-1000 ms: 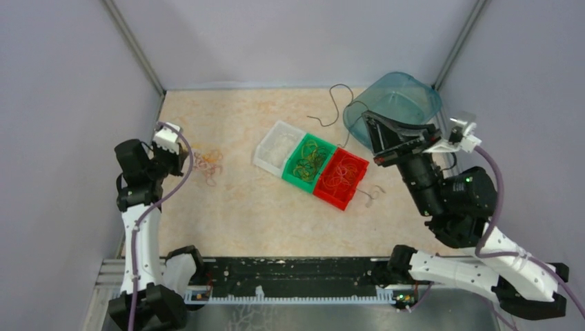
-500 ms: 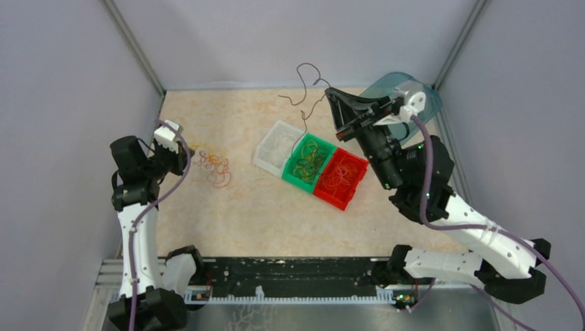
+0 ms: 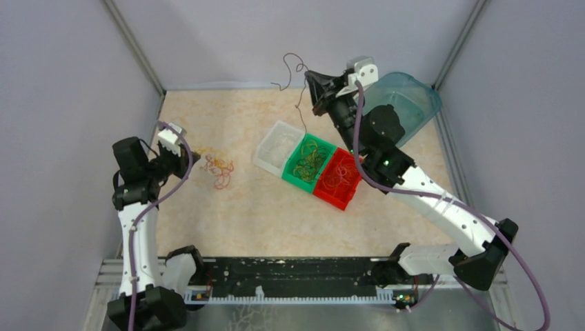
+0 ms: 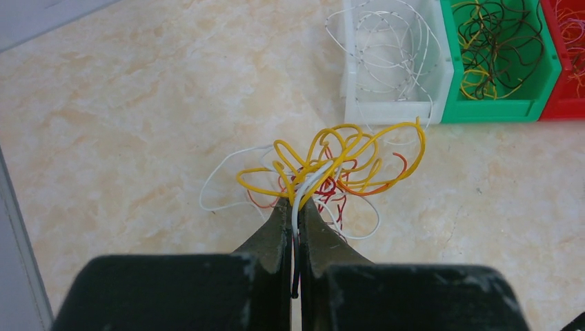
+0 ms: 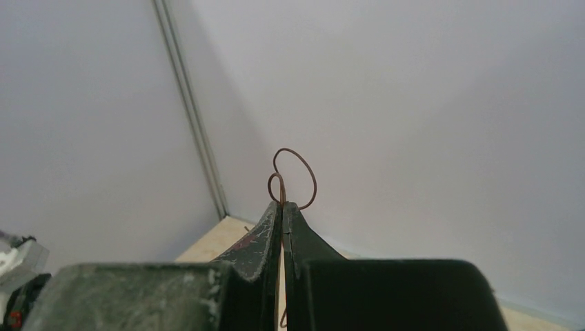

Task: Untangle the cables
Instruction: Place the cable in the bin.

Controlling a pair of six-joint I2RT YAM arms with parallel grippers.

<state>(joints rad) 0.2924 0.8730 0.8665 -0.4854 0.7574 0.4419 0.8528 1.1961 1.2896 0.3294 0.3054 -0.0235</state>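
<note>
One strand was freed: the right gripper, pressed together on a thin brown wire loop, held it aloft. Lowering it into the green plastic bin roughly beneath seemed next. The left gripper pinched the yellow, red and white wire tangle at its tips, above the beige marbled tabletop between grey walls.

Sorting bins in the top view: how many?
3, touching in a diagonal row: white bin on the left, green bin in the middle, red bin on the right. The teal tub at the far right is not counted.
</note>
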